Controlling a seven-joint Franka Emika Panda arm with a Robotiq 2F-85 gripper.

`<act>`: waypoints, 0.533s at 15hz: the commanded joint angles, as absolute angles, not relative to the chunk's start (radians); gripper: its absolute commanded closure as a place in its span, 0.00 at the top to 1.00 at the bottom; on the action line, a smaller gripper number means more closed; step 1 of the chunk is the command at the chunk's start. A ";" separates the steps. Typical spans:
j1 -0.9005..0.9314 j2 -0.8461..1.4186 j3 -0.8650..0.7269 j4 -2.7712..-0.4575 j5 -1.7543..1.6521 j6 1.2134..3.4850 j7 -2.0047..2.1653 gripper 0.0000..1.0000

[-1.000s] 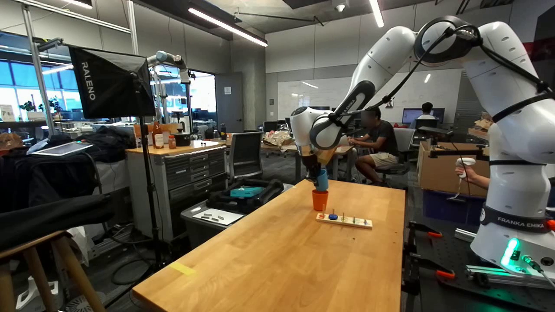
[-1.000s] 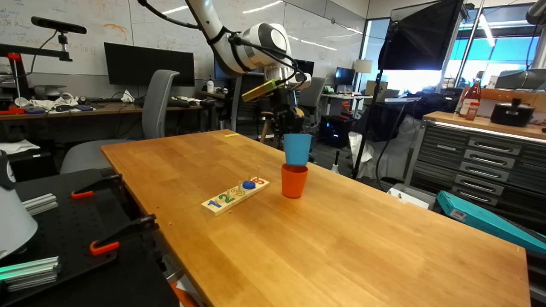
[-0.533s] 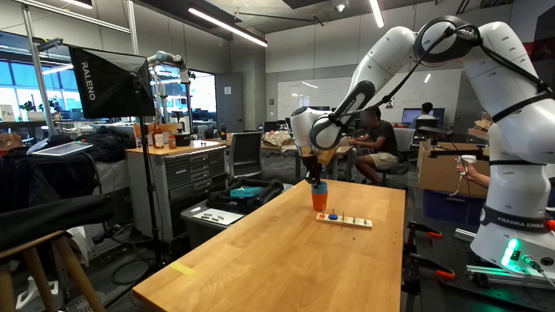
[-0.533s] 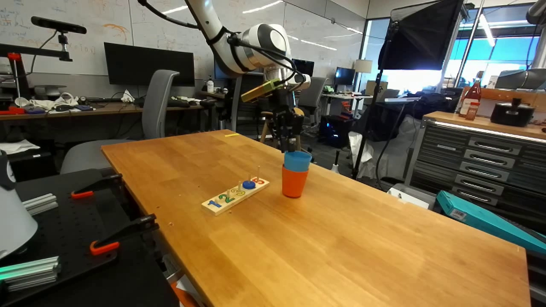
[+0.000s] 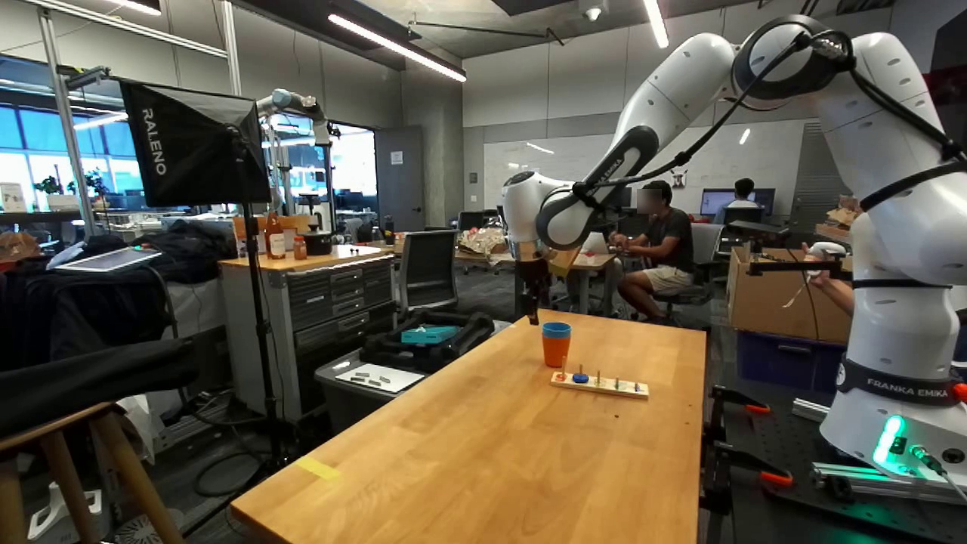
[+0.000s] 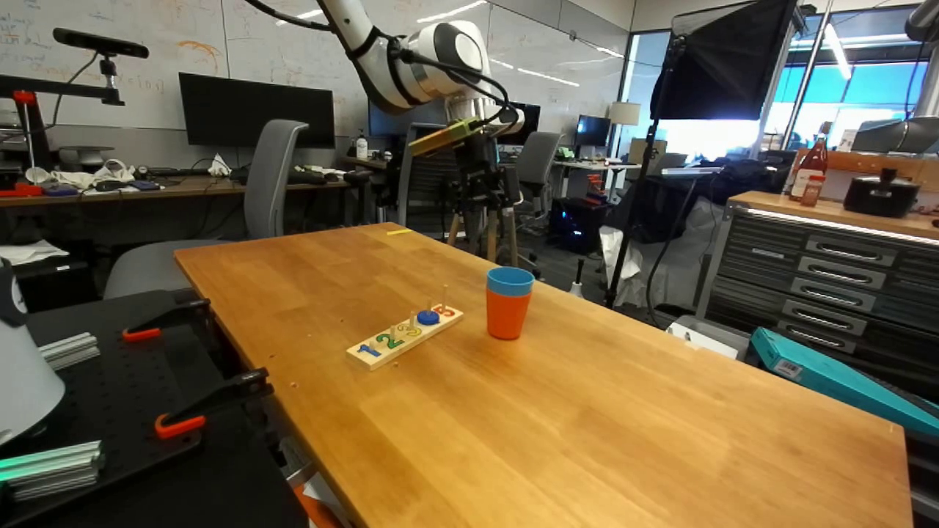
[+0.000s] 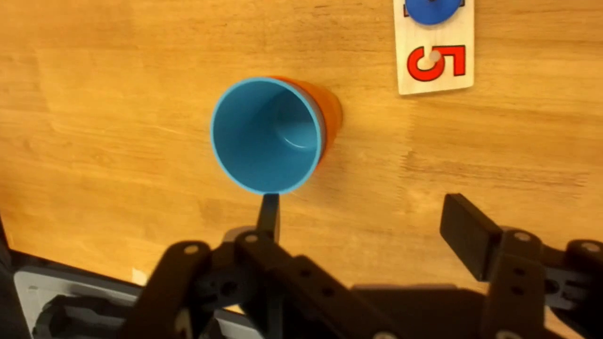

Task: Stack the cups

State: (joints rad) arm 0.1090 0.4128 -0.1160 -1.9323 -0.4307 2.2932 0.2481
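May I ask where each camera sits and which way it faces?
An exterior view: off an end of the wooden table, looking along it; arm and base show.
An exterior view: off the opposite end, facing the yellow tape; arm and part of base show.
Wrist view: on the arm's end, looking down at the blue cup; open jaws show.
Both exterior views share the orange-red cup.

Wooden surface [image 6: 623,425] has got an orange cup [image 6: 506,317] sitting upright, a pegged board [image 6: 403,337] near it, plus some yellow tape [image 5: 319,468] down one end.
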 commanded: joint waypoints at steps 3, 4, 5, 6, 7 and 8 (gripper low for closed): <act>0.074 0.297 -0.020 -1.950 -0.307 2.300 0.020 1.00; 0.072 0.292 -0.009 -1.941 -0.280 2.293 -0.008 1.00; 0.067 0.285 0.003 -1.933 -0.244 2.279 -0.039 1.00; 0.066 0.279 0.008 -1.924 -0.218 2.259 -0.049 1.00; 0.062 0.274 0.014 -1.917 -0.191 2.242 -0.063 1.00; 0.060 0.269 0.016 -1.908 -0.171 2.216 -0.069 1.00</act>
State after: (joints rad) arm 0.0900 0.2998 -0.0127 -1.9274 -0.2433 2.2810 -0.0056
